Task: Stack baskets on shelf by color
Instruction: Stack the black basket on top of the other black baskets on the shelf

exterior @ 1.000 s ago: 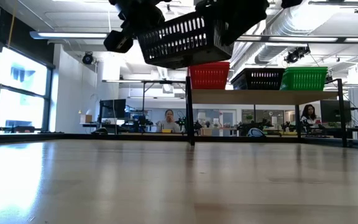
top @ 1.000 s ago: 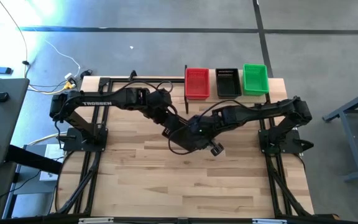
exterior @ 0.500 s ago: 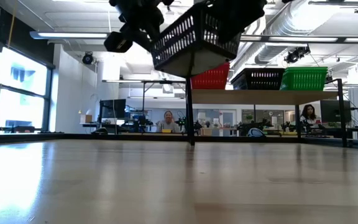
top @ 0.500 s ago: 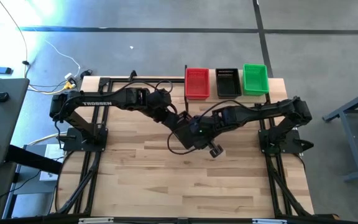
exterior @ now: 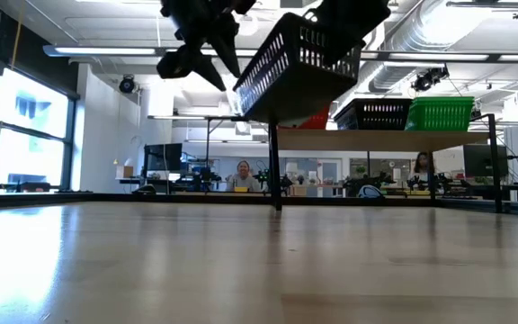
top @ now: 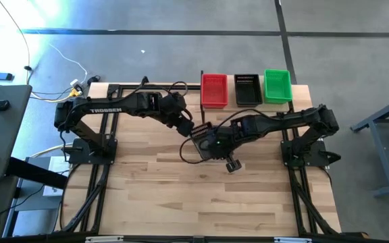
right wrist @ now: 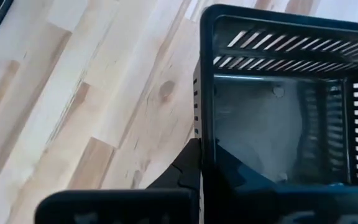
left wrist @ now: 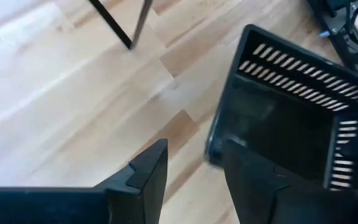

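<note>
A black basket (exterior: 297, 70) hangs tilted high above the table, with my right gripper (right wrist: 207, 171) shut on it. It also shows as the black basket (top: 201, 145) near the table's middle. My left gripper (exterior: 207, 56) stands open just left of it, apart from it in the low view; in the left wrist view the left gripper (left wrist: 194, 180) has one basket corner (left wrist: 215, 146) close by its fingers. On the shelf (exterior: 385, 139) at the far edge stand a red basket (top: 213, 91), a black basket (top: 248, 89) and a green basket (top: 277, 86) on their bottoms. My right gripper holds the black basket by one wall (right wrist: 204, 118), near its rim. One finger (right wrist: 185, 168) is outside the wall and the other inside the basket. The basket is lifted clear of the table and tilted, its free end hanging lower.
The shelf's thin black legs (exterior: 275, 171) stand on the table behind the held basket. Bare wood planks (top: 181, 196) fill the near half of the table. People sit at desks in the room beyond.
My left gripper has opened and let go of the black basket, drawing back toward the table's far edge. The basket, level a second ago between both grippers, now hangs from my right gripper alone, tipped over and shifted a little toward the shelf.
</note>
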